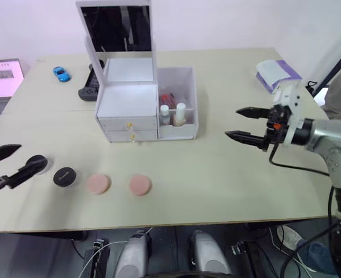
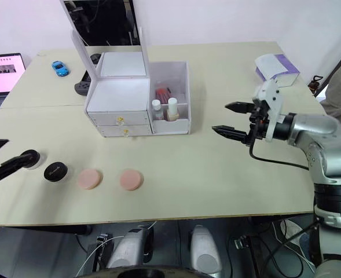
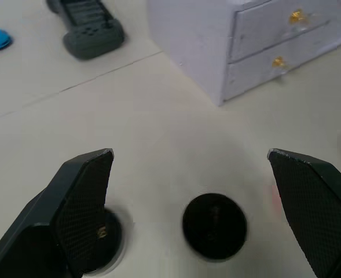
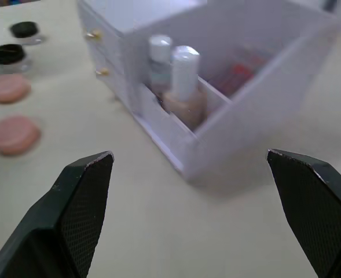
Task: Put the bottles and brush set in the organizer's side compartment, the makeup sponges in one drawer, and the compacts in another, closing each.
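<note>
The white organizer (image 1: 127,104) stands mid-table with its mirror lid up and both drawers (image 3: 274,40) closed. Its side compartment (image 1: 184,107) holds two bottles (image 1: 180,113) and a red brush set (image 1: 169,98). Two pink makeup sponges (image 1: 98,183) (image 1: 139,185) lie in front of it. Left of them sit two black compacts (image 1: 65,176) (image 1: 38,164). My left gripper (image 1: 31,156) is open at the far left, well above the outer compact (image 3: 109,237). My right gripper (image 1: 232,123) hovers open and empty to the right of the organizer.
A black game controller (image 1: 89,87) and a blue toy car (image 1: 61,73) lie behind the organizer on the left. A laptop (image 1: 2,78) sits past the table's left edge. A white and purple packet (image 1: 277,74) rests at the back right.
</note>
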